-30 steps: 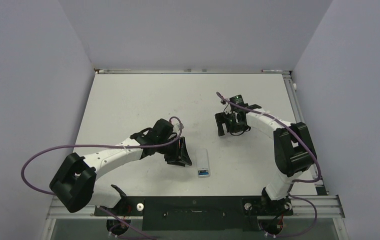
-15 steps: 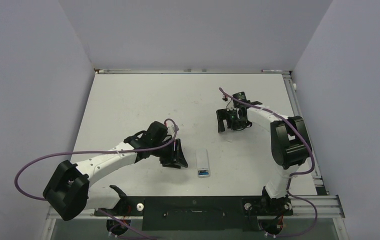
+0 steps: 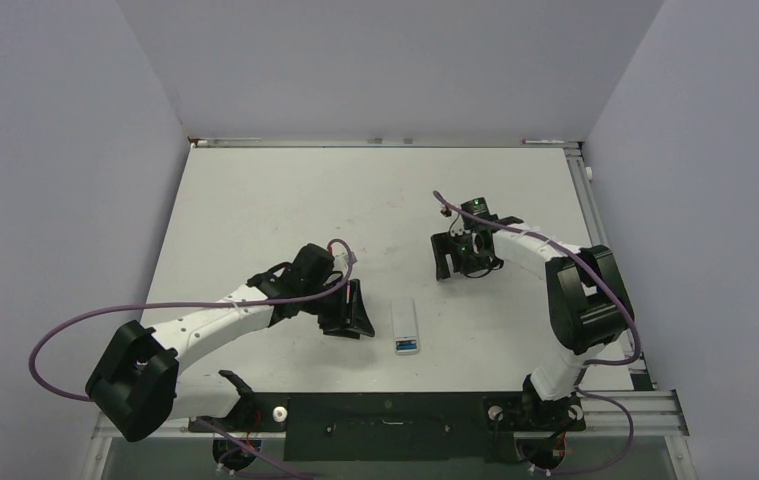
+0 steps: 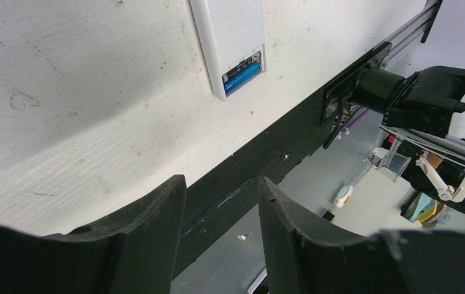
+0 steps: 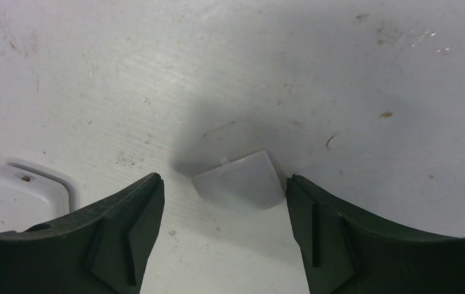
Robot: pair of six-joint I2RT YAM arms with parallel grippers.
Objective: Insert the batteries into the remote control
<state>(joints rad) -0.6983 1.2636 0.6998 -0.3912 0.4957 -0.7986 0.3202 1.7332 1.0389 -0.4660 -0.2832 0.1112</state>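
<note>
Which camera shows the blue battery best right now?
The left wrist view: the blue battery lies clearly in the open end of the remote control, seen close. The top external view gives only a tiny blue speck on the remote. The right wrist view shows no battery.

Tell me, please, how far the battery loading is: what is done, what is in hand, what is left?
Done: the blue battery and a darker one lie in the remote control's open compartment. In hand: the right gripper hangs open over the loose white cover, not yet gripping it. Left: picking the cover up and closing the compartment. The left gripper is open and empty.
</note>
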